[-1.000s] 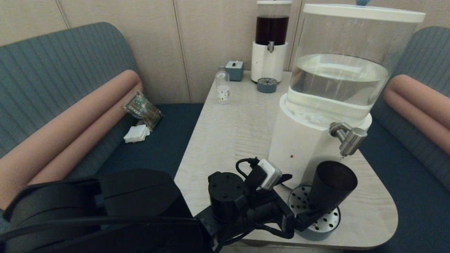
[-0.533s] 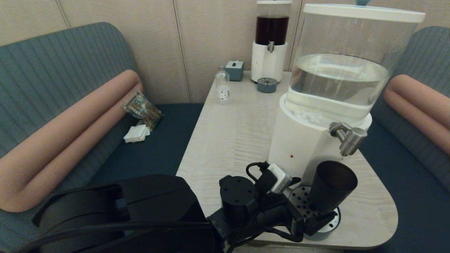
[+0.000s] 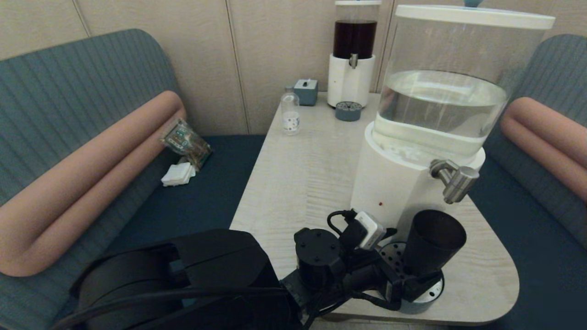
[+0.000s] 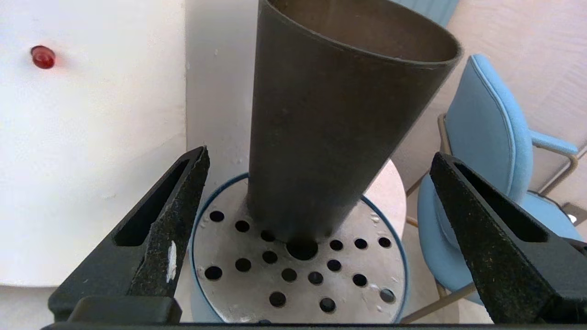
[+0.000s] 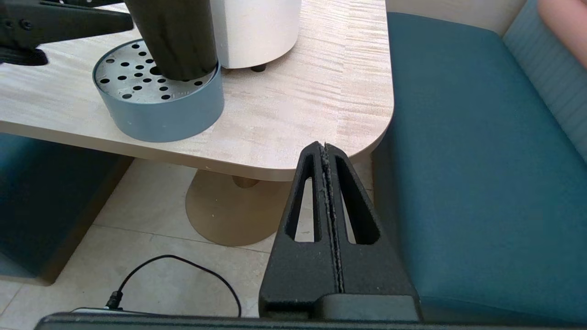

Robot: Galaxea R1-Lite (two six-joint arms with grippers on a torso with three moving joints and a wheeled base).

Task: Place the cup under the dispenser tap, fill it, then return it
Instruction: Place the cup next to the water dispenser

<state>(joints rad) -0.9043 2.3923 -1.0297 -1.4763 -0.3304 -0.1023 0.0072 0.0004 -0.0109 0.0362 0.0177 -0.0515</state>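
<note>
Standing on the perforated drip tray [image 3: 429,288] at the table's near right corner, the cup [image 3: 431,243] sits upright, mouth under the dispenser tap [image 3: 454,181] w/ a clear gap between spout and rim. Left gripper [image 3: 410,286] is low at the cup's base, approx. level w/ the tray.

Head view hides the jaw gap behind the wrist housing; left wrist view settles it: left gripper [image 4: 316,215] is spread wide, one finger each side of the cup [image 4: 339,119], neither touching it. Same view shows the cup base resting on the tray's holed metal plate [image 4: 293,270], the white dispenser base [image 4: 91,160] just beside it w/ a small red dot [image 4: 43,57], plus a light-blue chair [image 4: 486,183] past the table edge, which the head view doesn't show.

Right gripper [image 5: 326,149] appears only in its own wrist view: fingers pressed together, holding nothing, in front of the table's edge, w/ the teal bench seat [image 5: 467,160] off to its right. It also shows the tray's blue-grey wall [image 5: 165,114], the table pedestal [image 5: 229,206] and a black cable [image 5: 183,270] on the tile floor.

Farther back on the table [image 3: 302,174]: small clear bottle [image 3: 290,114], grey tissue box [image 3: 306,90], small dark-liquid dispenser [image 3: 353,50] w/ its own little tray [image 3: 348,111]. A snack packet [image 3: 185,142] and white napkins [image 3: 178,174] lie on the left bench.
</note>
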